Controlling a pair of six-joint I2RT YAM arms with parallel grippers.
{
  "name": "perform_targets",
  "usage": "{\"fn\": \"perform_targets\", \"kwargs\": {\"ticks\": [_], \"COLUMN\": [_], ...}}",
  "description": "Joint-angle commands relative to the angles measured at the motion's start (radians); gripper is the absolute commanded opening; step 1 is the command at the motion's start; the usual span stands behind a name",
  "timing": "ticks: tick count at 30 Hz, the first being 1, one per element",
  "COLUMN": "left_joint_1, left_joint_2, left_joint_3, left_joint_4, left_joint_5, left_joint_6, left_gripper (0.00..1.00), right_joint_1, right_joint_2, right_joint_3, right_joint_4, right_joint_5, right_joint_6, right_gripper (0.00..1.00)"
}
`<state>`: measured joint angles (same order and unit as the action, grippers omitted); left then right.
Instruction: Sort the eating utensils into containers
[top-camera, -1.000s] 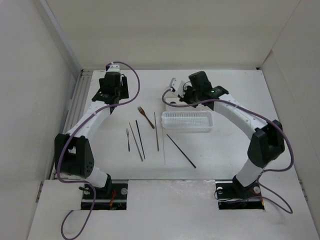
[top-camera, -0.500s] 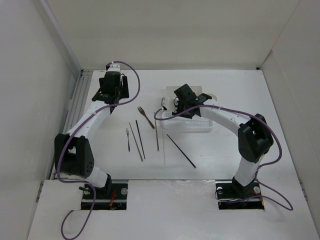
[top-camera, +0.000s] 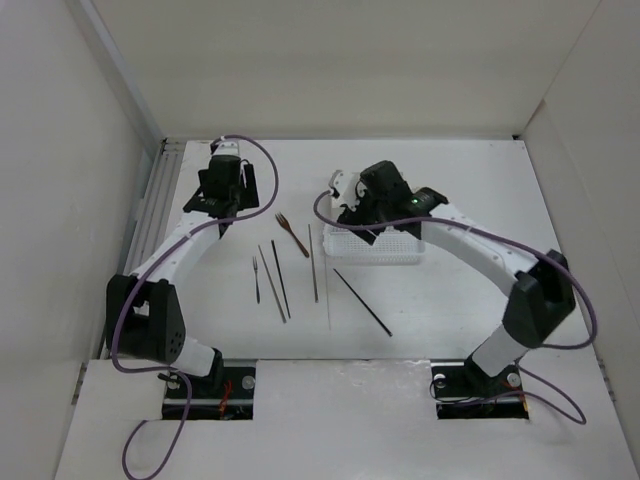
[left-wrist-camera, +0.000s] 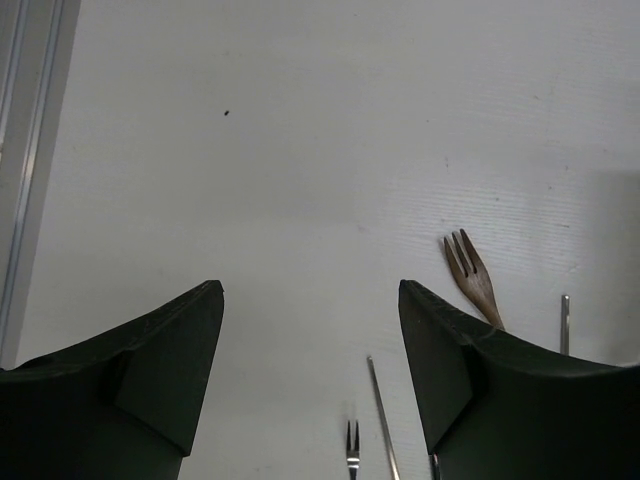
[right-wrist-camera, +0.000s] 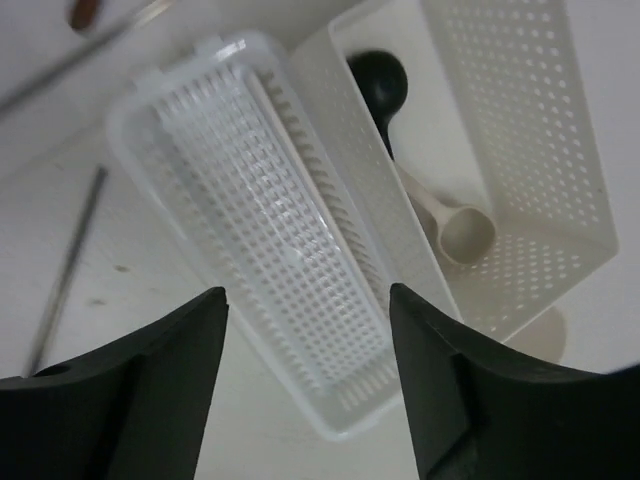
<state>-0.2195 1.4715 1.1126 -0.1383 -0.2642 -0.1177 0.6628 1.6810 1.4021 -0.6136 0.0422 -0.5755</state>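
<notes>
White table (top-camera: 450, 320), overhead view: a brown fork (top-camera: 292, 233), a small dark fork (top-camera: 256, 278) and several chopsticks (top-camera: 281, 278) lie loose at centre. Left gripper (top-camera: 226, 210) hangs beyond them, toward the back left. Right gripper (top-camera: 352, 213) sits over the left end of the basket (top-camera: 400, 250). Bare room lies between the utensils and the arm bases. A side rail (top-camera: 160, 200) and the walls hem in the left.

Left wrist view: jaws spread, nothing between them. Brown fork's tines lie ahead to the right, apart from the fingers.

Right wrist view: jaws spread and empty above the basket, which holds a thin pale chopstick. The box (right-wrist-camera: 520, 130) stands just beside the basket's long side and holds a cream spoon (right-wrist-camera: 450, 225) and a dark spoon (right-wrist-camera: 380, 85). Judgement: spoons sorted, forks and chopsticks left. The basket rim is the edge to clear.
</notes>
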Motion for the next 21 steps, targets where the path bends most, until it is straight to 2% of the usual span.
{"fn": "perform_targets", "kwargs": {"ticks": [1, 4, 5, 9, 11, 12, 15, 21], "left_joint_1": [0.005, 0.005, 0.005, -0.038, -0.058, -0.058, -0.084, -0.104], "left_joint_2": [-0.076, -0.085, -0.094, -0.105, -0.105, -0.105, -0.105, -0.126], "left_joint_3": [-0.039, -0.071, -0.08, -0.123, -0.137, -0.137, -0.137, -0.157], "left_joint_4": [-0.018, -0.04, -0.049, -0.058, -0.078, -0.078, -0.078, -0.078], "left_joint_5": [0.041, 0.092, 0.105, 0.114, 0.114, 0.097, 0.066, 0.066], "left_joint_6": [-0.109, -0.166, -0.175, -0.221, -0.249, -0.249, -0.258, -0.267], "left_gripper": [0.68, 0.68, 0.68, 0.68, 0.68, 0.68, 0.68, 0.68], "right_joint_1": [0.038, 0.105, 0.156, 0.261, 0.27, 0.27, 0.27, 0.27], "right_joint_2": [-0.17, -0.239, -0.254, -0.262, -0.2, -0.173, -0.089, -0.098], "right_joint_3": [-0.052, -0.227, -0.312, -0.446, -0.446, -0.428, -0.407, -0.463], "right_joint_4": [0.089, 0.13, 0.146, 0.219, 0.219, 0.195, 0.144, 0.144], "right_joint_5": [-0.176, -0.144, -0.101, -0.013, -0.013, 0.043, 0.087, 0.088], "right_joint_6": [0.334, 0.545, 0.578, 0.678, 0.739, 0.77, 0.857, 1.038], "right_gripper": [0.74, 0.74, 0.72, 0.65, 0.65, 0.61, 0.58, 0.55]}}
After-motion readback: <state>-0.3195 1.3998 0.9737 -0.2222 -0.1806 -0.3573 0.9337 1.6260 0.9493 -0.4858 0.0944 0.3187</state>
